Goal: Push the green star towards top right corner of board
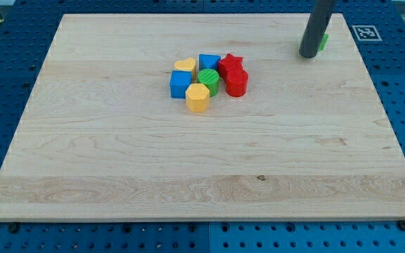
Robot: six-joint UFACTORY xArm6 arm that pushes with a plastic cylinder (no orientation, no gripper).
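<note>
The green star [323, 42] lies near the board's top right corner, mostly hidden behind my rod; only a green sliver shows on the rod's right side. My tip [308, 55] rests on the board just at the star's left and bottom side, touching or nearly touching it.
A cluster of blocks sits left of the star at the board's upper middle: yellow heart [184, 66], blue block [209, 62], red star [230, 64], green cylinder [208, 80], red cylinder [237, 82], blue cube [181, 84], yellow hexagon [197, 97]. The board's top edge is close.
</note>
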